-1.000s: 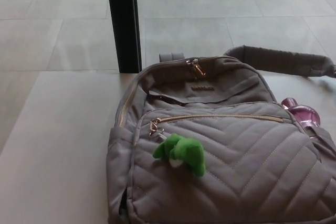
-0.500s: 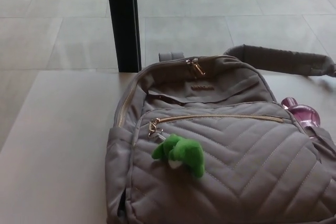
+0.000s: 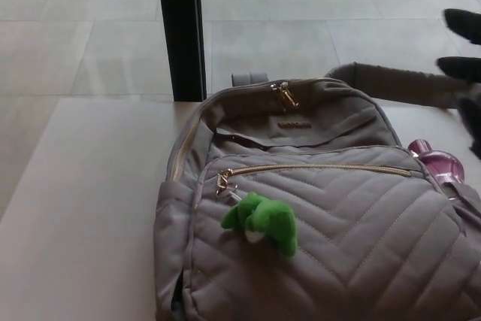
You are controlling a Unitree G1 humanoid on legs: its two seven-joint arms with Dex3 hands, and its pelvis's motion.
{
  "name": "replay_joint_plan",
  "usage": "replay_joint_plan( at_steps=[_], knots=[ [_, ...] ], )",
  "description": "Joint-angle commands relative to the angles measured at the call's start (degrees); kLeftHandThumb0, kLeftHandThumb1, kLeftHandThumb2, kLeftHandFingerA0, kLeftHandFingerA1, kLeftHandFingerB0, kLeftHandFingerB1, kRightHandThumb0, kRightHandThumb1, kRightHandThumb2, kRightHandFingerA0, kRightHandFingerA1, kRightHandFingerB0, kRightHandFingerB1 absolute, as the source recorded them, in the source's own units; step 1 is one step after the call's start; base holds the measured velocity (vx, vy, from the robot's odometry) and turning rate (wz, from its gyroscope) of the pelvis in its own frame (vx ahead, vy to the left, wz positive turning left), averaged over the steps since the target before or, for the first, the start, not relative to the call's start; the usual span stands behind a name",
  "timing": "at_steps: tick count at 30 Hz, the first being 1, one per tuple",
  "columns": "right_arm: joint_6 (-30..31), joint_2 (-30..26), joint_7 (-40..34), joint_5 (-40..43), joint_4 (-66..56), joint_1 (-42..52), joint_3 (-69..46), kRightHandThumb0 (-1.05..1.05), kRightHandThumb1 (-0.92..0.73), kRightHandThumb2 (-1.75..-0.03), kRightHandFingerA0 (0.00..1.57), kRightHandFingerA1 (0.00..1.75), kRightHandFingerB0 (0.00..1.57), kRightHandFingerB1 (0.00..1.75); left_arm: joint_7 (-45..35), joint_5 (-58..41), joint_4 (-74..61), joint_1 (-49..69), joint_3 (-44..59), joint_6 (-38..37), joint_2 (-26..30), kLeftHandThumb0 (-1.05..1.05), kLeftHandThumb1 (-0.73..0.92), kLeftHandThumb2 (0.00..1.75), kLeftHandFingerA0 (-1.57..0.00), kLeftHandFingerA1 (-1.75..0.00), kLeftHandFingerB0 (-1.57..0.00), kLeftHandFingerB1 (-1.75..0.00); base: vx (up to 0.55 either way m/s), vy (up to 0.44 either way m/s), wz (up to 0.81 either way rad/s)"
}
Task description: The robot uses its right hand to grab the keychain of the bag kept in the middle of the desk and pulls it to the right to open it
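A grey quilted backpack (image 3: 323, 216) lies flat on the pale desk (image 3: 83, 216), filling the middle and right of the head view. Its front pocket zip (image 3: 316, 168) runs closed from left to right, with the gold slider (image 3: 222, 180) at the left end. A green plush keychain (image 3: 264, 221) hangs from that slider and rests on the pocket. My right hand (image 3: 466, 50) enters at the upper right edge, black fingers spread and holding nothing, well above and to the right of the keychain. My left hand does not show.
A pink translucent object (image 3: 440, 165) lies against the bag's right side. A grey shoulder strap (image 3: 398, 84) stretches to the back right. A black post (image 3: 180, 28) stands behind the desk's far edge, over a tiled floor. Bare desk lies left of the bag.
My right hand has come into view at the upper right edge. The whole picture has shifted slightly, so the camera moved. The bag and keychain lie as before.
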Motion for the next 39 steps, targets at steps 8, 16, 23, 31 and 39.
replay_joint_plan(
  at_steps=[8, 16, 23, 31, 39],
  knots=[
    [16.3, -1.6, 6.2, -8.1, -17.5, -3.0, 20.2, -0.84, -0.83, -0.66, 0.25, 0.51, 0.18, 0.30, -2.7, 0.1, 0.7, 0.6, -1.8, -0.5, 2.2, -0.53, 0.69, 0.61, -0.56, -0.61, -0.44, -0.43, 0.00, 0.000, 0.00],
    [18.1, -4.2, 7.2, -12.6, -15.5, -4.2, 23.3, -0.82, -0.85, -0.66, 0.37, 0.52, 0.23, 0.30, -3.6, -0.2, 1.2, 0.8, -2.0, -1.1, 2.7, -0.53, 0.68, 0.61, -0.59, -0.56, -0.44, -0.41, 0.00, 0.000, 0.00],
    [17.2, -2.9, 7.2, -15.1, -15.5, -3.9, 24.2, -0.90, -0.84, -0.66, 0.48, 0.47, 0.32, 0.30, -6.2, -1.7, 0.6, 1.0, -1.0, -0.3, 2.6, -0.51, 0.69, 0.60, -0.53, -0.54, -0.41, -0.40, 0.00, 0.000, 0.00],
    [14.9, -1.0, 5.9, -22.5, -15.8, -4.9, 28.3, -0.94, -0.72, -1.11, 0.48, 0.63, 0.27, 0.47, -8.1, -2.2, 1.3, 0.8, -0.7, -0.6, 2.7, -0.51, 0.70, 0.60, -0.53, -0.55, -0.40, -0.41, 0.00, 0.000, 0.00],
    [13.6, 0.6, 6.2, -27.2, -19.2, -3.0, 30.3, -0.95, -0.90, -0.67, 0.53, 0.62, 0.35, 0.39, -8.2, -1.1, 1.6, 1.0, -1.7, -2.2, 2.6, -0.50, 0.72, 0.61, -0.54, -0.51, -0.38, -0.38, 0.00, 0.000, 0.00]
  ],
)
